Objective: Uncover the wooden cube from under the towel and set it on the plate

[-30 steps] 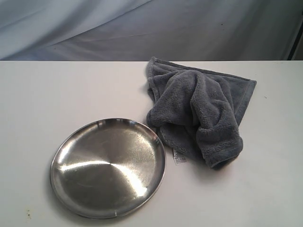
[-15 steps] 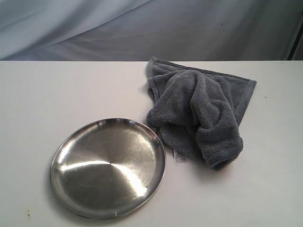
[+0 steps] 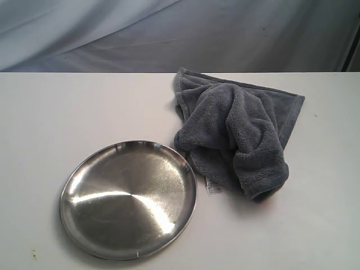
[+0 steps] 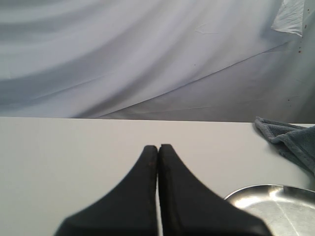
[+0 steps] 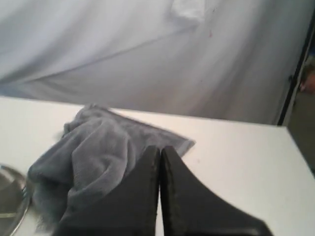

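Exterior view gives me no sight of the wooden cube; if it is anywhere on my screens it is hidden, and the only cover is the dark grey fluffy fleece towel (image 3: 236,135). That towel lies bunched in a rumpled heap on the right half of the white tabletop (image 3: 67,107), its far stitched edge spread flat and its near end folded into a thick lump. A small white label (image 3: 214,188) pokes out from under its near-left edge. Just beside that label, to the left and nearer the camera, sits the round, shallow, shiny stainless-steel plate (image 3: 128,199), bare, its rim close to the towel; whether the two touch I cannot tell.

On the left wrist feed, my left hand (image 4: 157,147) has its two black fingers pressed together with nothing between them, held above the tabletop, with the plate (image 4: 275,206) and a corner of the towel (image 4: 290,142) off to one side. On the right wrist feed, my right hand (image 5: 160,148) is likewise closed on nothing, its tips pointing over the towel (image 5: 98,147), a sliver of the plate (image 5: 7,191) at the frame edge. A pale, creased cloth backdrop (image 3: 169,34) hangs behind the tabletop.
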### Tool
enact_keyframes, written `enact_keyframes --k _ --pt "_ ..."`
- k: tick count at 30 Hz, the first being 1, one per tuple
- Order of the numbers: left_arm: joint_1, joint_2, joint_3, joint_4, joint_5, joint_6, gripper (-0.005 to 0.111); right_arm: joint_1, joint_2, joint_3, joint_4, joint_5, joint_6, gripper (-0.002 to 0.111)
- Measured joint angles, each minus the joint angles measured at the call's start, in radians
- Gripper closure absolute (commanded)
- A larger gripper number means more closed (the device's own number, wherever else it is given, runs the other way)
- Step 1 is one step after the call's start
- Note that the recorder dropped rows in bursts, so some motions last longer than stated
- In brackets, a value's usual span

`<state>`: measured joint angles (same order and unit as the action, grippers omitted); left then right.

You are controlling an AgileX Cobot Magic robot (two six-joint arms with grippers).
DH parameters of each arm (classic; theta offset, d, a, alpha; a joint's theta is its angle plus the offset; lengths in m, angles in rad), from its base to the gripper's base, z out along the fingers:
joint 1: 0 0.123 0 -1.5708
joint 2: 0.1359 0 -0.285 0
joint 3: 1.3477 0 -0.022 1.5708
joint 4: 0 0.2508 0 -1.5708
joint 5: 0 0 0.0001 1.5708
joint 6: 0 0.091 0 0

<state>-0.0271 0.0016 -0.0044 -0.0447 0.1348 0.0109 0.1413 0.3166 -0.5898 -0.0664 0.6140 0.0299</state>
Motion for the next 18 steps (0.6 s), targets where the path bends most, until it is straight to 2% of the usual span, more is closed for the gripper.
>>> enact_keyframes --k 7,12,18 --pt "0.0 0.0 0.0 0.0 0.0 0.0 0.105 0.095 0.324 -0.024 0.146 0.11 -0.012 0.108" --pt "0.0 0.0 0.0 0.0 0.0 0.0 0.105 0.155 0.533 -0.024 0.165 0.179 -0.019 0.108" --pt "0.0 0.0 0.0 0.0 0.0 0.0 0.105 0.283 0.767 -0.047 0.195 0.202 -0.019 0.108"
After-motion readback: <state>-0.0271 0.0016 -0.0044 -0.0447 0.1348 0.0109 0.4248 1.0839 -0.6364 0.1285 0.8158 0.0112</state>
